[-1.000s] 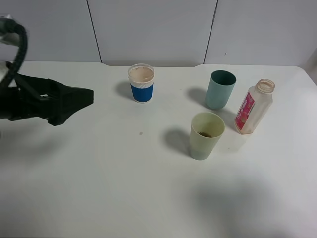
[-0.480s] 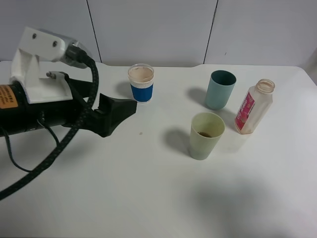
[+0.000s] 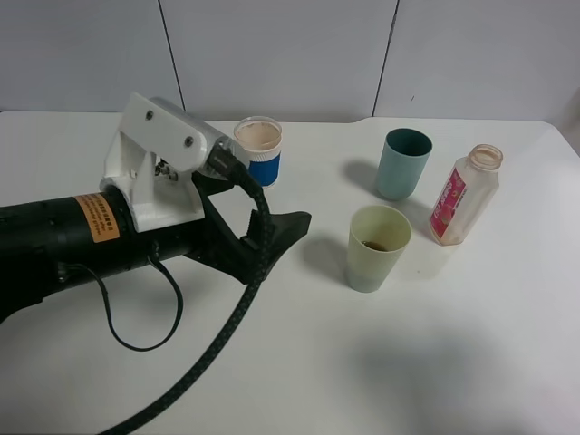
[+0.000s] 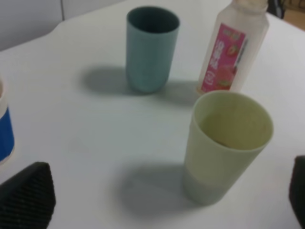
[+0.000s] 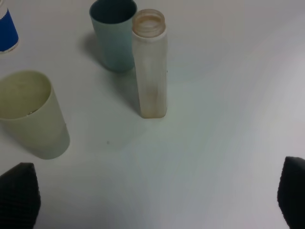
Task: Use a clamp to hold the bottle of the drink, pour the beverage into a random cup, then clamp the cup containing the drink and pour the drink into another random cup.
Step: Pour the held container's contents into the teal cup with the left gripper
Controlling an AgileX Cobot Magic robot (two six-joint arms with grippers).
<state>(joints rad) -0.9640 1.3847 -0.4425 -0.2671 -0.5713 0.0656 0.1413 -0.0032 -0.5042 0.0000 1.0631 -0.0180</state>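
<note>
Drink bottle (image 3: 464, 195) upright nr right edge of table (image 3: 471, 362), long axis vertical, open neck up, pink label twd left edge. Near it yellow-green cup (image 3: 378, 246), brown liquid in bottom; teal cup (image 3: 403, 163) behind, twd far edge. L gripper (image 3: 288, 227) spread wide, empty, mid-table, pointing at yellow-green cup. R gripper (image 5: 156, 193) spread, empty.

black arm (image 3: 45, 249), white bracket (image 3: 149, 172), orange label (image 3: 97, 216)
</note>
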